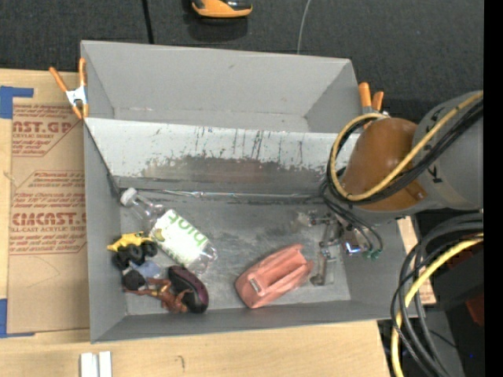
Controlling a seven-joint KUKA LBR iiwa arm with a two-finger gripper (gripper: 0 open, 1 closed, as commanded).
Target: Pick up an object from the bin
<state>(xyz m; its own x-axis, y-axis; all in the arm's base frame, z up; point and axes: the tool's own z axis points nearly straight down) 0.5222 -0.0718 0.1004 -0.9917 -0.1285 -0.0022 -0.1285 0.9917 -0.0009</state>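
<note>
The gripper [324,259] is seen at lower right, just beside a pink ridged object [273,276]. Its open or closed state cannot be told.

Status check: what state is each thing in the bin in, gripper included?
Pink block: lying flat, slanted.
Bottle: on its side, neck toward back left.
Yellow toy: at left, against the bottle.
Dark red thing: lying front left.
Gripper: low in the bin, at the pink block's right end.

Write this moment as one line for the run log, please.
hand: low, beside right end of pink ridged object | clear bottle, toy heap: left side of bin, apart | held: nothing visible
</note>
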